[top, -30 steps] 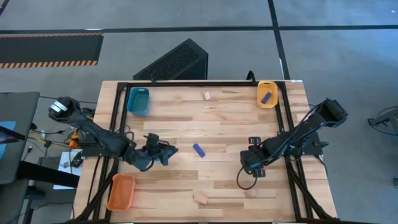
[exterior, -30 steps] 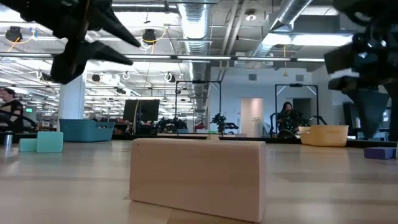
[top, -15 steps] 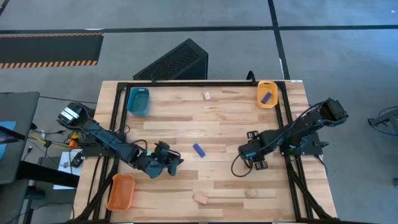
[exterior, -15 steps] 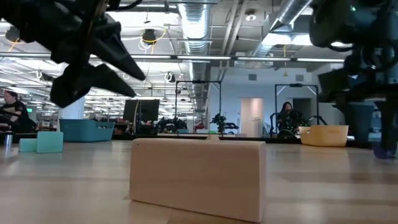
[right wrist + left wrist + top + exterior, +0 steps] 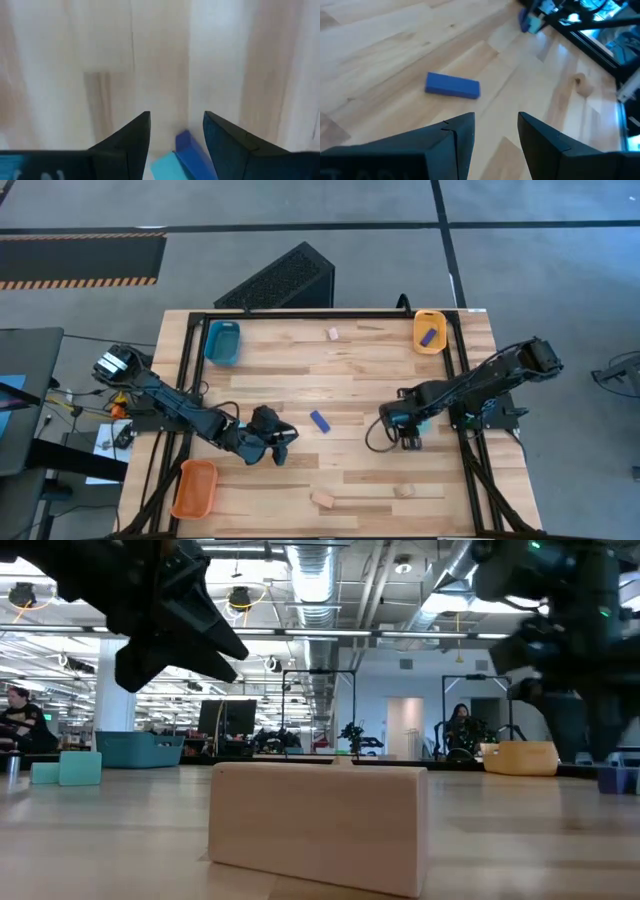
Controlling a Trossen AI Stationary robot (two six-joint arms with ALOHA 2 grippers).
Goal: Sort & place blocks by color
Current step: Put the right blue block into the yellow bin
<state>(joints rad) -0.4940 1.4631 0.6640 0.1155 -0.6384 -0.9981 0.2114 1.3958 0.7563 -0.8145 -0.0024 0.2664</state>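
A dark blue block [image 5: 319,421] lies flat mid-table, and shows ahead of my left gripper's fingers as the blue block [image 5: 452,85]. My left gripper [image 5: 284,442] [image 5: 496,116] hangs open just left of it and nearer the near edge, touching nothing. My right gripper [image 5: 392,423] [image 5: 175,117] is right of centre, part open near a dark blue block [image 5: 186,146] and a light cyan block [image 5: 166,167]. Another purple block [image 5: 429,335] lies in the yellow-orange tray [image 5: 418,320]. Pale tan blocks rest flat at the far side [image 5: 333,334] and near the near edge [image 5: 322,498] [image 5: 403,491]. My right gripper's view shows the dark blue block [image 5: 186,146] and the cyan block [image 5: 166,167] side by side between its two fingers. The fingers slant down toward the table. The pair also shows near its tips, not held. I cannot tell whether they clear the table.
A teal tray [image 5: 222,340] sits at the far left corner and an orange tray [image 5: 195,487] at the near left. The big tan block [image 5: 318,825] fills the low view's foreground, with cyan blocks [image 5: 70,768] far left. A black frame rims the table [image 5: 330,315]. People sit in the room behind.
My left gripper has moved toward the near edge and to the right, closing on the mid-table blue block. My right gripper has moved slightly toward the far edge, with the blue and cyan blocks near its fingers.
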